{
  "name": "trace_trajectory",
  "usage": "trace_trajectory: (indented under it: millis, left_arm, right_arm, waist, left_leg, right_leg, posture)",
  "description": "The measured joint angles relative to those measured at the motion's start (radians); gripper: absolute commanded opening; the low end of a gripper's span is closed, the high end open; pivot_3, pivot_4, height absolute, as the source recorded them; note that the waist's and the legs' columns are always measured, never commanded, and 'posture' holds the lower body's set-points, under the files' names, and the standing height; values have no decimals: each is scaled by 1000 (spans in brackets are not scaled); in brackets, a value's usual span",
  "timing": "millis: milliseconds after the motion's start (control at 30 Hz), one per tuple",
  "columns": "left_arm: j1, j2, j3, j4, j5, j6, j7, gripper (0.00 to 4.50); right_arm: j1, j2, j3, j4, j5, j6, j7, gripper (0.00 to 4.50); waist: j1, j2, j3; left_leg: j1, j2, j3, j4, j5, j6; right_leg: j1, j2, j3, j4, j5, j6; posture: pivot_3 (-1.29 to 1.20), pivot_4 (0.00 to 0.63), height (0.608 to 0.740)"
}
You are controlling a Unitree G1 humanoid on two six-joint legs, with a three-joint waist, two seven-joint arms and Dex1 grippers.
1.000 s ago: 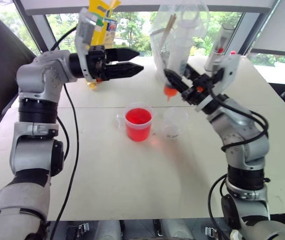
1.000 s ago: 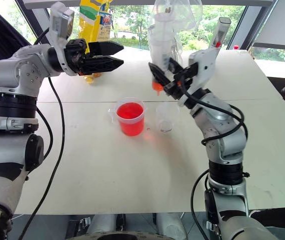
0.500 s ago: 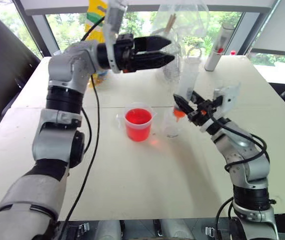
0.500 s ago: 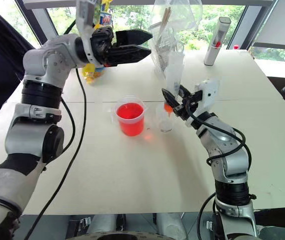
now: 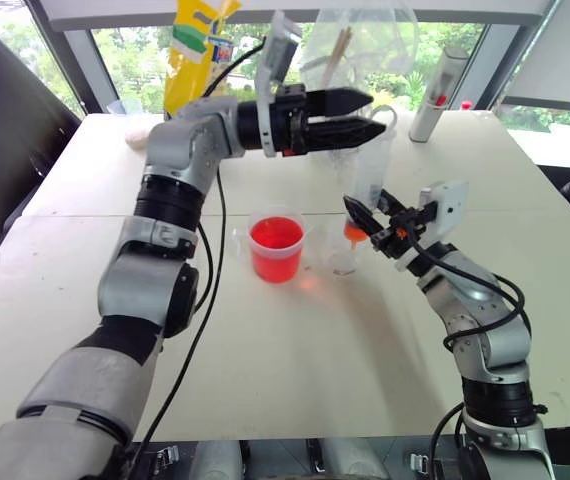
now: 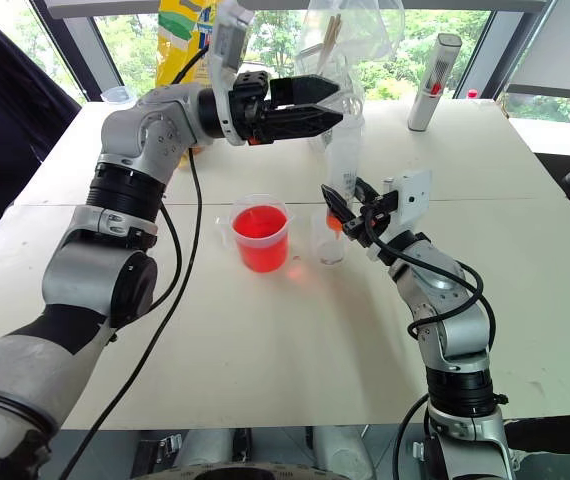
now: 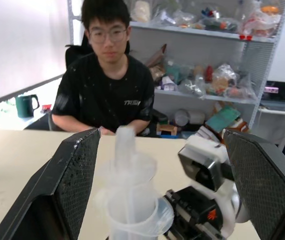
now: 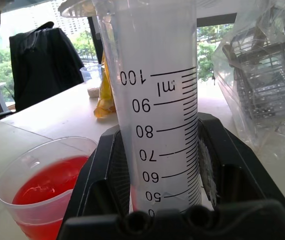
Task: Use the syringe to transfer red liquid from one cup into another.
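Holding the syringe (image 5: 372, 178) upright, my right gripper (image 5: 377, 222) has its two black fingers pinched on the lower barrel, which the right wrist view shows clearly: the clear tube with its black graduation marks stands clamped between the pads. The syringe's orange tip (image 5: 354, 233) hangs right at the mouth of the small cup (image 5: 343, 250), though I cannot tell whether it dips inside the rim or sits just above it. That small cup stands on the table (image 5: 295, 350) just beside the handled cup (image 5: 277, 247), which is on its left and more than half full of red liquid (image 5: 276, 233); the two cups are close but I cannot tell whether they touch. I can make out no clear red in the small cup, and the barrel looks empty where I can see it. My left gripper (image 5: 375, 113) reaches across level from the left, its fingers spread wide and holding nothing, with the tips up at the top of the syringe; the left wrist view has the plunger end (image 7: 126, 165) standing between the two open fingers, not touching either that I can see. Beyond the table in that view a person (image 7: 107, 85) in a black shirt sits facing me. At the far edge of the table stand a yellow bag (image 5: 192, 45), a clear plastic bag (image 5: 360, 45) with a rack in it, and a grey-white tube (image 5: 438, 93) with a red mark.
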Motion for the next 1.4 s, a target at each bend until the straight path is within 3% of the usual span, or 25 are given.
trace_trajectory:
  millis: [200,233,333,500,533,1400]
  left_arm:
    - [-9,-28,1,32,18,-23,5,3988]
    - [-11,-32,1,34,19,-24,5,3762]
    - [-19,-46,1,43,21,-24,5,2743]
    - [-25,-52,3,73,38,-45,17,205]
    - [-26,-51,3,82,42,-49,19,84]
    - [5,-65,-14,34,99,-99,-7,84]
  right_arm:
    - [-1,0,4,0,-1,-1,-2,1464]
    - [-1,0,7,0,-1,-1,-2,1464]
    - [0,-1,10,0,-1,-1,-1,1464]
    - [6,-1,16,-1,-2,-3,3,1464]
    - [8,-1,18,-1,-2,-3,3,1464]
    - [-24,-35,12,-5,10,62,3,1464]
  waist:
    - [1,0,0]
    - [1,0,0]
    - [1,0,0]
    - [0,0,0]
    - [1,0,0]
    - [1,0,0]
  left_leg:
    - [0,0,0,0,0,0]
    - [0,0,0,0,0,0]
    - [0,0,0,0,0,0]
    - [0,0,0,0,0,0]
    - [0,0,0,0,0,0]
    - [0,0,0,0,0,0]
  right_leg:
    - [0,0,0,0,0,0]
    - [0,0,0,0,0,0]
    - [0,0,0,0,0,0]
    - [0,0,0,0,0,0]
    - [0,0,0,0,0,0]
    - [0,0,0,0,0,0]
  posture:
    - [0,150,739]
    - [0,150,739]
    - [0,150,739]
    - [0,150,739]
    - [0,150,739]
    - [0,150,739]
